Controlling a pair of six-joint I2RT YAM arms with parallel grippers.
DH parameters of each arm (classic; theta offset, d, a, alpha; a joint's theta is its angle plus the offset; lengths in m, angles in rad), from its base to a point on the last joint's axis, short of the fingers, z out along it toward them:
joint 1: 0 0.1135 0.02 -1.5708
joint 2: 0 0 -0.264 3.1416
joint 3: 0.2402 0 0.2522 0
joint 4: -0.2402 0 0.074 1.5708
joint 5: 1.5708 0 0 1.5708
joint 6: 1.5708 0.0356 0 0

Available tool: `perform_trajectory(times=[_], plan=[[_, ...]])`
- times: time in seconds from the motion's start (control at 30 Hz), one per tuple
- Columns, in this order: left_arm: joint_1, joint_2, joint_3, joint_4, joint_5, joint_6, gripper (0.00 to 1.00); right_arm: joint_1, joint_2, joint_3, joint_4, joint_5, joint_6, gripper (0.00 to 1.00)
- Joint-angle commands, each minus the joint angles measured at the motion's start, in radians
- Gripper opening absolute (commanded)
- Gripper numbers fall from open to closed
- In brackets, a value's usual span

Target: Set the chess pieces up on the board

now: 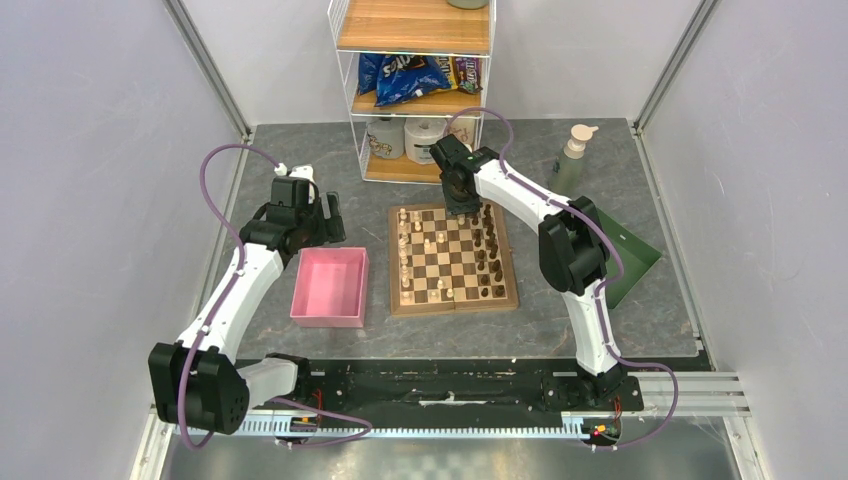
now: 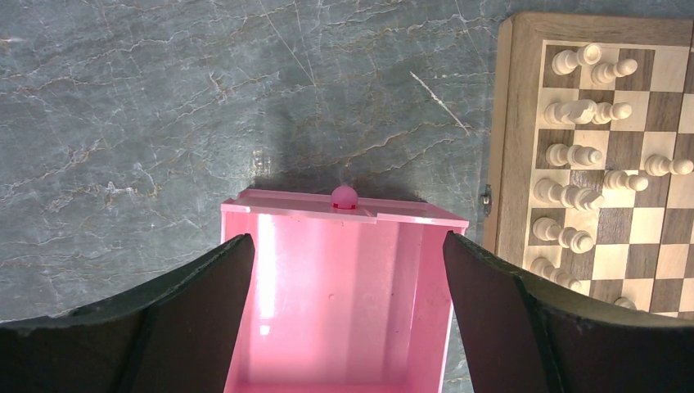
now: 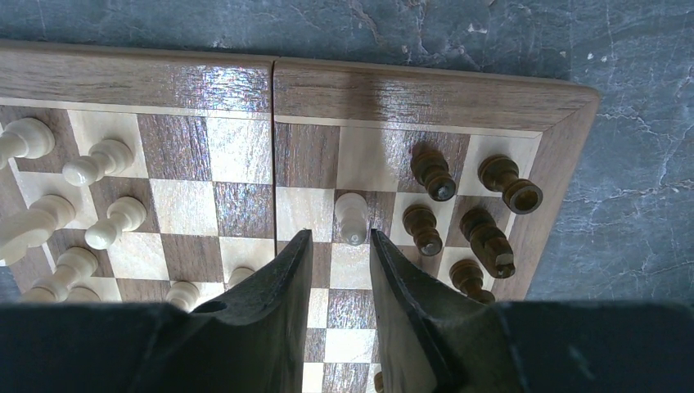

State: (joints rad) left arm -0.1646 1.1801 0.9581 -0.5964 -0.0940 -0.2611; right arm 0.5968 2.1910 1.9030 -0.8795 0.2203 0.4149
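Over the board's [image 1: 450, 304] 12 o'clock edge in the top view, the right gripper [image 1: 462, 205] is hanging low above the squares. The left gripper [image 1: 325, 218] is hovering out at 9 o'clock, above the pink tray [image 1: 328, 318]. The cream pieces [image 1: 405, 245] are lining the 9 o'clock columns and the dark pieces [image 1: 494, 262] the 3 o'clock ones. The green tray [image 1: 635, 255] at 3 o'clock is lying largely behind the right arm, so I cannot tell its contents.

From the left wrist, the left gripper's [image 2: 348, 246] fingers are standing spread wide and holding nothing. The pink tray [image 2: 409, 218] beneath is showing only bare floor.

From the right wrist, the right gripper's [image 3: 340, 241] fingers are standing a narrow gap apart. The cream pawn [image 3: 352, 214] is sitting just at 12 o'clock of the tips, and neither pad is appearing to touch it. The pawn is standing among the dark pieces [image 3: 431, 172], so it is probably a stray to move. The grip will go best by centring the gap on the pawn's head and descending straight. After closing on the neck, a vertical lift is keeping clear of the dark men crowding its 3 o'clock side.
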Motion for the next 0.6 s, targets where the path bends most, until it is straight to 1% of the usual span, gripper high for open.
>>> perform_trajectory(times=[0.0, 0.1, 0.27, 0.33, 0.4, 0.57], plan=[[0.003, 0.001, 0.019, 0.009, 0.016, -0.018, 0.93, -0.008, 0.009, 0.051, 0.004, 0.024, -0.013, 0.39], [0.004, 0.001, 0.019, 0.009, 0.015, -0.018, 0.93, -0.012, 0.025, 0.058, -0.003, 0.025, -0.013, 0.36], [0.004, 0.004, 0.019, 0.009, 0.016, -0.018, 0.93, -0.015, 0.031, 0.062, -0.003, 0.022, -0.018, 0.28], [0.003, 0.004, 0.019, 0.009, 0.018, -0.018, 0.93, -0.014, 0.03, 0.062, -0.008, 0.023, -0.017, 0.29], [0.003, 0.002, 0.02, 0.009, 0.018, -0.018, 0.93, -0.015, 0.026, 0.056, -0.009, 0.02, -0.015, 0.32], [0.003, -0.001, 0.019, 0.009, 0.019, -0.018, 0.93, -0.014, 0.031, 0.049, -0.011, 0.01, -0.017, 0.33]])
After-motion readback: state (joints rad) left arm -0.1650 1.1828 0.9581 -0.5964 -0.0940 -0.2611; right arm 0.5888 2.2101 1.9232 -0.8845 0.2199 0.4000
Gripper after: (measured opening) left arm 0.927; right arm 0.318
